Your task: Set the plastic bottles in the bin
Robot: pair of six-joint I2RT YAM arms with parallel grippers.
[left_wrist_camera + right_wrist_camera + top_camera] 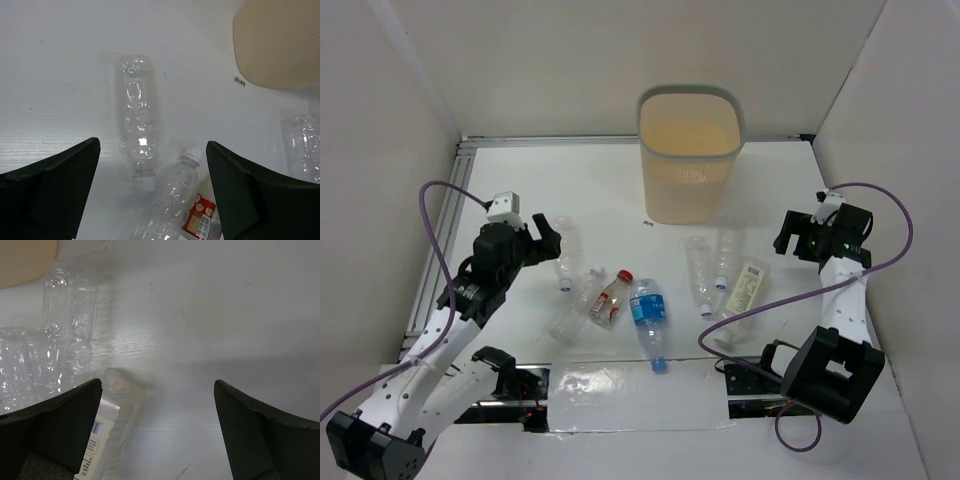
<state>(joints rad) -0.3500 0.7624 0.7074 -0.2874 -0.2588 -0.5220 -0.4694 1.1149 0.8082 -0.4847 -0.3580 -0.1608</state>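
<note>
Table (pixel 590 180), near edge: blue-labelled bottle (pixel 648 318) lies on its side, cap toward the edge. Red-capped bottle (pixel 610 298) lies just left of it. Cream-labelled bottle (pixel 744 290) lies toward the right edge.

Mid-table: left gripper (pixel 542 242) hangs above the white-capped clear bottle (pixel 136 120), jaws spread fully, holding nothing. Right gripper (pixel 790 238) is likewise wide open and empty, near the right edge. In its wrist view the cream-labelled bottle sits under one finger, not between the two.

Far edge, centre: bin (pixel 685 190) stands upright, with two clear bottles lying close in front of it.

Judgement: step in hand is the left arm's first pick.
- Lower with the jaws straddling the clear bottle across its width, at mid-body.
- Close gently, since thin plastic may buckle and slip.
- Lift above the bin's rim before crossing.
- Release over the opening's centre.
</note>
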